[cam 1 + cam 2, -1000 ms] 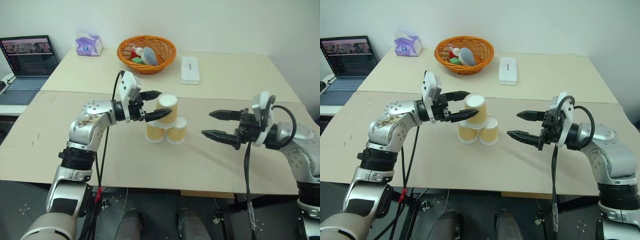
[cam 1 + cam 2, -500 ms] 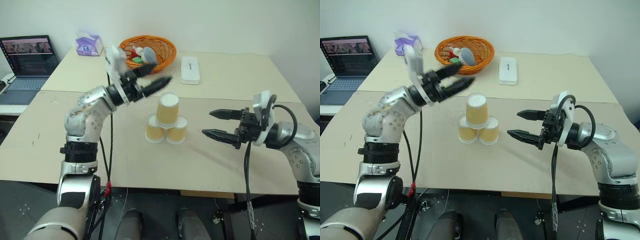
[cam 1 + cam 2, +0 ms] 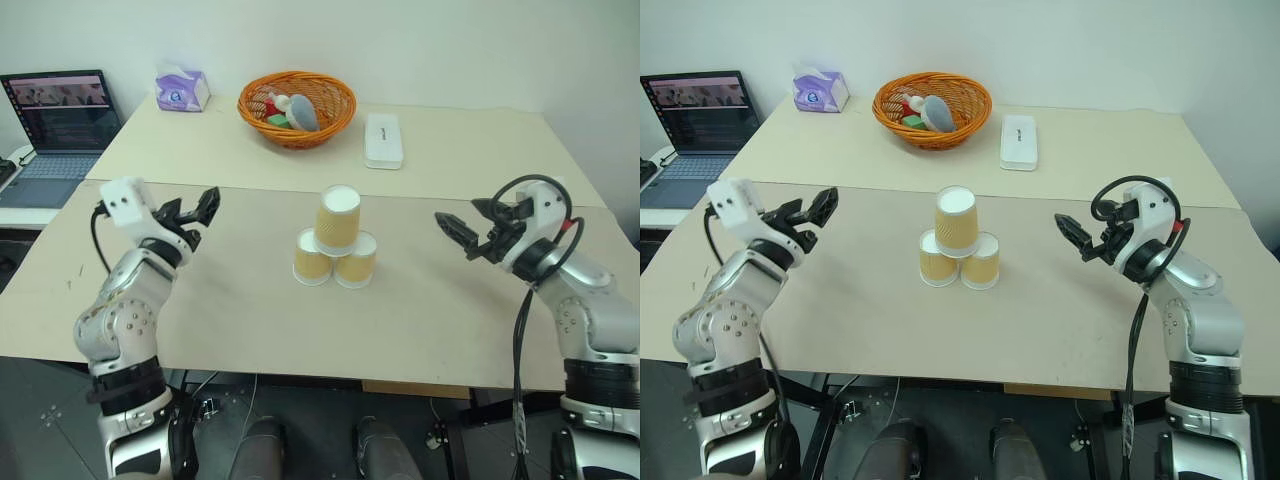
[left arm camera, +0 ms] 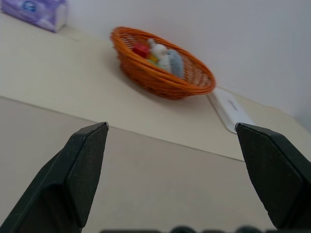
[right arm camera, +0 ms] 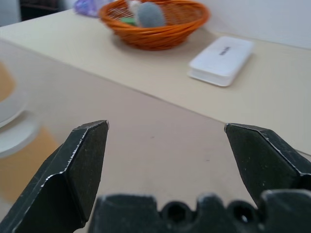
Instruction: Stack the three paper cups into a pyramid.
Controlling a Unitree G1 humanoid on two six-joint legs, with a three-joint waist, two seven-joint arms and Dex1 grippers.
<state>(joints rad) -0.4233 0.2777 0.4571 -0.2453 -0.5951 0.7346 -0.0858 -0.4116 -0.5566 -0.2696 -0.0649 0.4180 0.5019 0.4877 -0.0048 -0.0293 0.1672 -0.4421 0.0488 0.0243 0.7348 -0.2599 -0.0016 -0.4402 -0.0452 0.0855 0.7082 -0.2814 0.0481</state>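
Note:
The three paper cups stand as a pyramid in the middle of the near table. Two tan cups sit upside down side by side, and a third sits upside down on top of them. My left gripper is open and empty, well to the left of the stack and pointing forward. To the right of the stack my right gripper is also open and empty. The left wrist view looks between the left gripper fingers across bare table to the orange basket. The right wrist view has the blurred cups off to one side of the right gripper.
An orange wicker basket with small items stands on the far table, and a white box lies to its right. A purple tissue box sits at the far left corner. A laptop rests on a side desk to the left.
My left gripper has come away from the top cup, lifted, then swung far to the left. The right gripper has drawn back to the right and turned forward. The stack stays put.

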